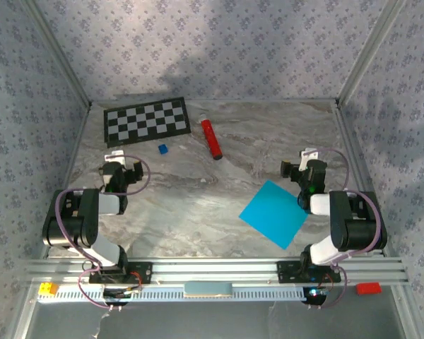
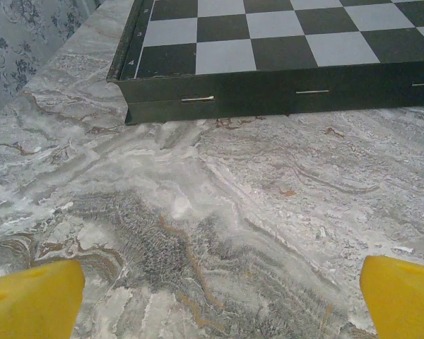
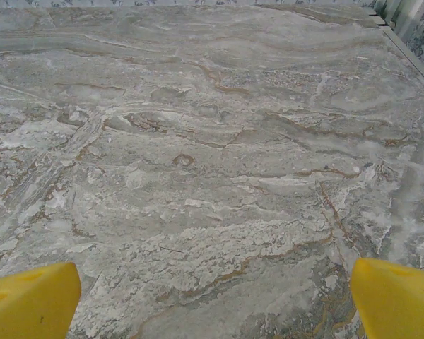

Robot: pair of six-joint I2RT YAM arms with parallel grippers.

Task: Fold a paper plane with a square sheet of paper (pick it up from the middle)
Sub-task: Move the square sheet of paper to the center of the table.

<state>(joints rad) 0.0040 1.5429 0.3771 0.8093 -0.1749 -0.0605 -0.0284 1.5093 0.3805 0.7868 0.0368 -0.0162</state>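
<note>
1. Although its right corner is covered by the right arm, the square sheet of paper (image 1: 272, 214) can be seen lying flat on the near right part of the counter (image 1: 212, 187), turned like a diamond.
2. The right tool (image 1: 297, 168) is held just beyond the sheet's far corner and apart from the paper. From above it is too small and dark for the gap between its jaws to be read.
3. In the right wrist view, its yellow fingertips (image 3: 28, 300) are cut off at the two bottom corners. They are spread wide, with bare marbled counter between them, and nothing is pinched.
4. The left tool (image 1: 124, 164) is placed on the left side, well apart from the sheet, and is aimed toward a checkerboard (image 1: 146, 121) at the far left.
5. In the left wrist view, its yellow fingertips (image 2: 32, 300) are likewise cropped at the lower corners. They are set wide apart, and nothing is gripped between them.
6. The board's near edge and left corner are shown in that view, while its far and right parts are cut off by the frame. A sliver of blue at the right border is too slight to be identified.
7. A small dark-blue block (image 1: 162, 149) and a red cylinder (image 1: 211, 138) are seen lying near the board, well apart from the sheet. The cylinder's pale far end is hard to make out.
8. On the rail in front of the bases, a yellow piece (image 1: 48, 288) and a red piece (image 1: 368, 287) are visible, but their shapes cannot be told.
</note>
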